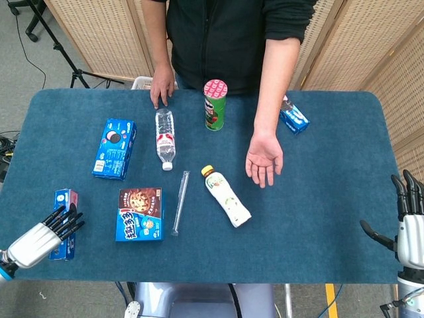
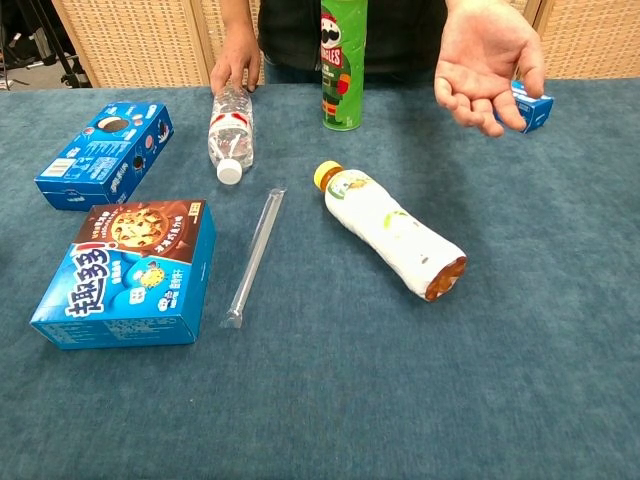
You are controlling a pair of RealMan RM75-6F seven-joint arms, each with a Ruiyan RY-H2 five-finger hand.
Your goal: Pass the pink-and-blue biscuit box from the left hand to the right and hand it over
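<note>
A: Any writing u can read?

B: Chest view: green can (image 2: pixel 343 65) says "Pringles", standing upright at the far side. Big blue/brown cookie box (image 2: pixel 130 275) has Chinese chars, 趣多多, w/ a choc-chip cookie pic. Blue box (image 2: pixel 104 155) further back-left shows an Oreo cookie; logo too small to read properly. Small blue box (image 1: pixel 293 118) by the person's forearm: print not legible.

A: Task box?

B: Pink-and-blue biscuit box (image 1: pixel 65 199) lies flat on the tabletop (image 1: pixel 331 218), near-left corner, head view only. Cookie row printed down its face, text too small to read.

A: Vs the fingers?

B: Left hand (image 1: pixel 41 238) is over the box's middle and near part; fingers (image 1: pixel 66 220) stretched out, slightly fanned, tips crossing the box toward the cookie box. Holding nothing. Touching or just above, can't tell. Far end of the box sticks out past the fingertips.

A: Which way does it point?

B: Long axis runs near-to-far, approx. parallel to the tabletop's left edge; pinkish end faces away from the robot.

A: Right hand?

B: Right hand (image 1: pixel 405 225) at the near-right edge, off the box entirely, fingers upright and apart, thumb out to the side, nothing in it. Person's hand (image 1: pixel 264 156) is palm-up, mid-tabletop, just right of the lying drink bottle (image 1: pixel 226 196).
</note>
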